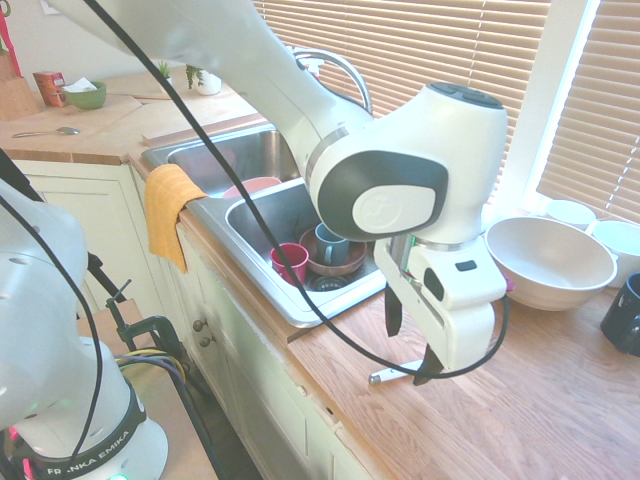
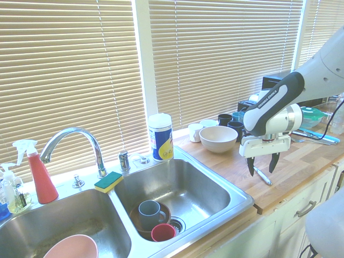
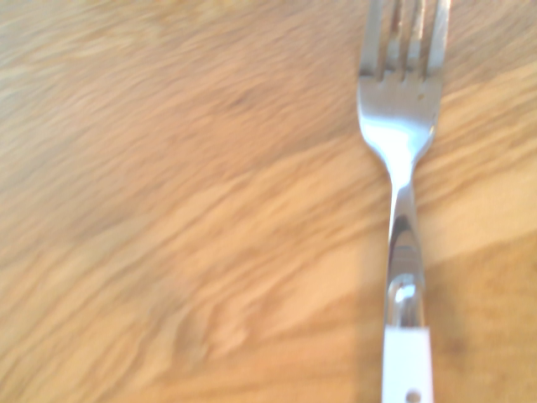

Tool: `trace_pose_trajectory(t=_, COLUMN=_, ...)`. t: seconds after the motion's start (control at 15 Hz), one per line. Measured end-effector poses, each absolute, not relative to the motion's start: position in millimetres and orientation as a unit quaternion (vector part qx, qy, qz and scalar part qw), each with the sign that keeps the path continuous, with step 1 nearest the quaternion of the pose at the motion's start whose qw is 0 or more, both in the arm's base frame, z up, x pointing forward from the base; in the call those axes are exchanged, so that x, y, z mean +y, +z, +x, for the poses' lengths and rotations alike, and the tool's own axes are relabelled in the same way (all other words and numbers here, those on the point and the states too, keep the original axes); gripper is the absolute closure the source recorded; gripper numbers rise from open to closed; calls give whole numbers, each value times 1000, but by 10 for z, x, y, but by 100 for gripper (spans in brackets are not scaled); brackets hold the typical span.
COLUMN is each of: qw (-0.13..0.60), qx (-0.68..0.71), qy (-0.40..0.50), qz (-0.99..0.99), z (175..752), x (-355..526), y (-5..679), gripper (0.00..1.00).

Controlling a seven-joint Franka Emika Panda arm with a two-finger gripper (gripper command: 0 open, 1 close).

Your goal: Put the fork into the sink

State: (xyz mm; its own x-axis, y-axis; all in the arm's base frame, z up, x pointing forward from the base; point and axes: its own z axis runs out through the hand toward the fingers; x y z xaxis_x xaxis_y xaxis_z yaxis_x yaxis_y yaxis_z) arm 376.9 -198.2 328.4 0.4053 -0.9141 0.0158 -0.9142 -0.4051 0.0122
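Pincer (image 2: pixel 263 163) pointing down, fingers apart, holding nothing, fork (image 3: pixel 401 210) flat on wooden countertop (image 1: pixel 560 400) directly beneath it, untouched, double-basin sink (image 2: pixel 236 200) well off to one side.

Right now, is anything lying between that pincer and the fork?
No. In the second exterior view the open pincer hangs well above the fork on the wooden counter, with only air between.

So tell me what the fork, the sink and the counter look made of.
Fork: polished metal head that mirrors the light, with a matte white handle, probably plastic. Sink: brushed stainless steel by its grey sheen. Counter: wood, with visible grain.
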Motion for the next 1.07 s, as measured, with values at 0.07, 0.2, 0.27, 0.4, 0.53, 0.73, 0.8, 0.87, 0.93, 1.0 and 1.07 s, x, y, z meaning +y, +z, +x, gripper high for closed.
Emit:
trace_pose_trajectory(t=0.07, qw=10, qx=-545, qy=3, qz=838, z=3774, x=-1984, y=3262, gripper=100)
trace_pose_trajectory(t=0.2, qw=11, qx=-545, qy=3, qz=838, z=3783, x=-1994, y=3221, gripper=100)
trace_pose_trajectory(t=0.27, qw=11, qx=-546, qy=2, qz=837, z=3780, x=-2007, y=3197, gripper=100)
trace_pose_trajectory(t=0.4, qw=10, qx=-549, qy=3, qz=836, z=3771, x=-2046, y=3167, gripper=100)
trace_pose_trajectory(t=0.53, qw=10, qx=-549, qy=1, qz=836, z=3757, x=-2080, y=3138, gripper=100)
trace_pose_trajectory(t=0.73, qw=9, qx=-547, qy=4, qz=837, z=3756, x=-2107, y=3128, gripper=100)
trace_pose_trajectory(t=0.8, qw=9, qx=-546, qy=5, qz=838, z=3758, x=-2106, y=3127, gripper=100)
trace_pose_trajectory(t=0.87, qw=9, qx=-545, qy=6, qz=838, z=3761, x=-2105, y=3127, gripper=100)
trace_pose_trajectory(t=0.93, qw=9, qx=-544, qy=7, qz=839, z=3763, x=-2104, y=3127, gripper=100)
trace_pose_trajectory(t=1.0, qw=9, qx=-543, qy=8, qz=840, z=3766, x=-2103, y=3127, gripper=100)
trace_pose_trajectory(t=1.07, qw=9, qx=-542, qy=8, qz=840, z=3768, x=-2100, y=3127, gripper=100)
